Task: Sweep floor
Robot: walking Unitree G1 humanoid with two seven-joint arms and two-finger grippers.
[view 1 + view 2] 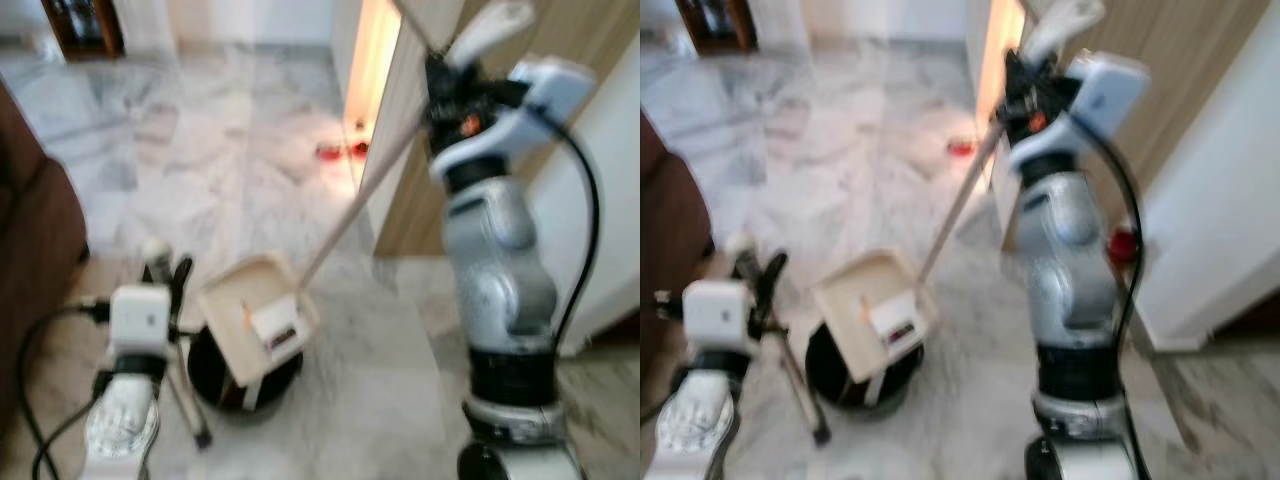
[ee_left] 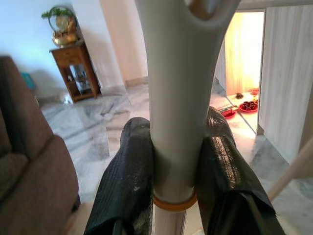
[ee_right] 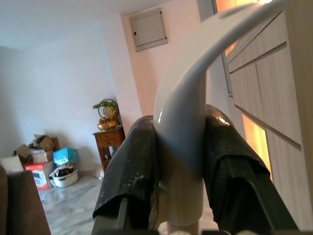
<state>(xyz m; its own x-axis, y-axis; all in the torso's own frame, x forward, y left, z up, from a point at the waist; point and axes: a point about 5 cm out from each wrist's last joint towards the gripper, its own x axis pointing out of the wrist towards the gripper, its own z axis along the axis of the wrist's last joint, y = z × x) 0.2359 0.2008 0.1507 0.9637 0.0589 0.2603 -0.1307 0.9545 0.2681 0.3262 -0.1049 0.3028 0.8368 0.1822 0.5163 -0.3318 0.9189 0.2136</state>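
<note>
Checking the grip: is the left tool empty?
No, the left tool is shut on the grey handle, one black finger pressed against each side.

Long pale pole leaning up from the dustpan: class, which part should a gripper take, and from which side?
Take the pole near its top, where it swells into a curved grip, with one finger on each side across its width. The shaft is slim and slants up from the dustpan, so the top is probably easiest to reach; the right gripper is shut there.
</note>
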